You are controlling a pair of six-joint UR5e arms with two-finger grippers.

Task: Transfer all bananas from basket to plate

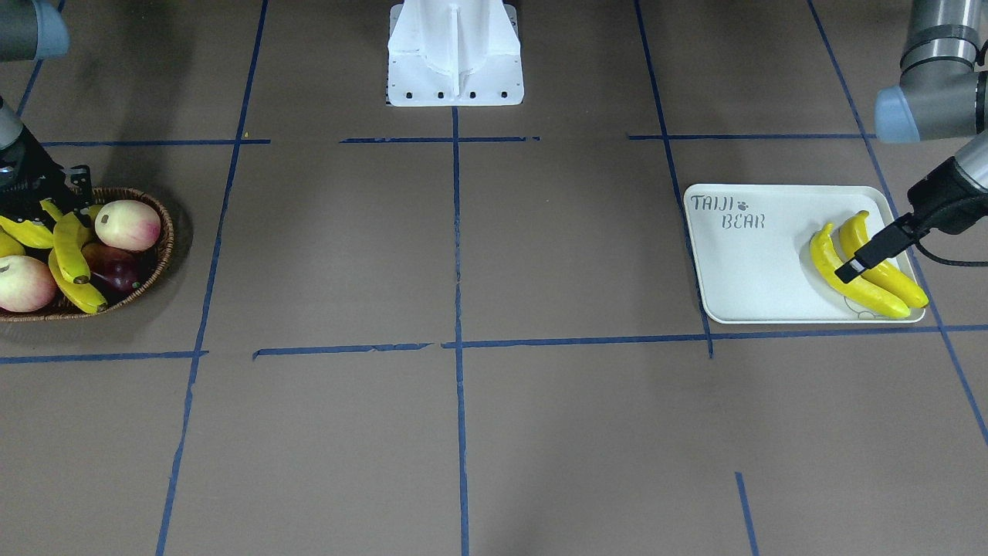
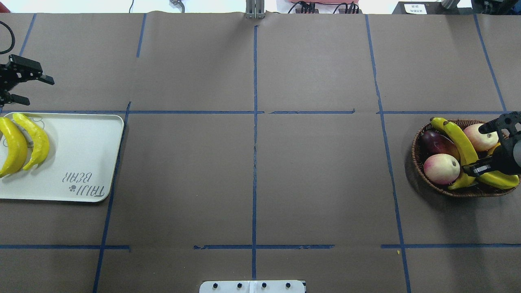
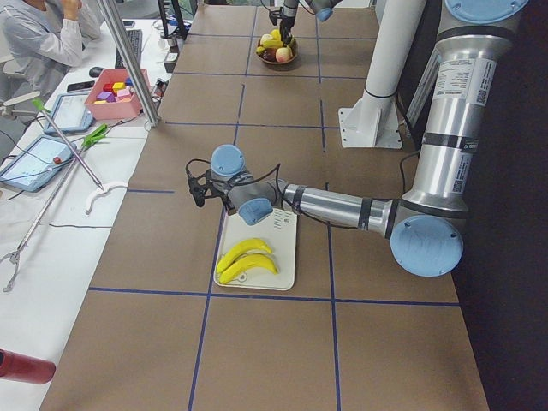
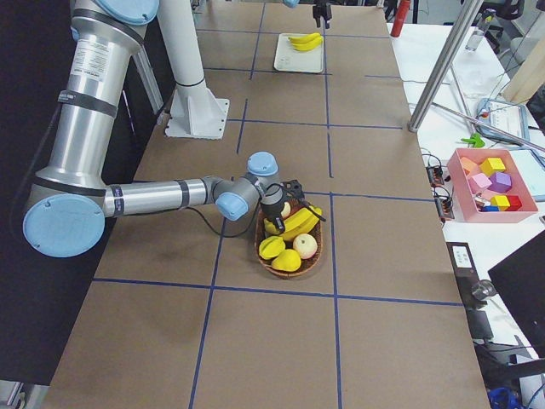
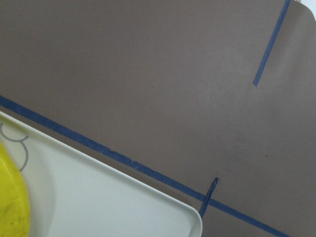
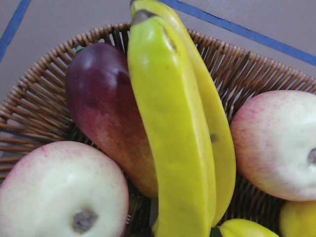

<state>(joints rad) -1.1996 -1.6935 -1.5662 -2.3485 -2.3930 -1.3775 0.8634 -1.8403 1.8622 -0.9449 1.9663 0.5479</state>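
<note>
— Brown paper table (image 2: 317, 183), gridded in blue tape; white plate (image 2: 81, 162) at one end, two bananas (image 2: 37, 140) lying side by side on it.

— And the left gripper (image 2: 40, 91)?

— Just beyond the plate's edge, clear of the fruit; jaws spread, nothing between them.

— What about the rest of the fruit?

— Basket (image 2: 417, 158) sits well apart from the plate, at the table's other end; two more bananas lie in it among two peaches (image 2: 441, 169) and a dark purple fruit (image 2: 433, 142); right gripper (image 2: 482, 148) hangs low over that pile, jaws closed on a banana.
</note>
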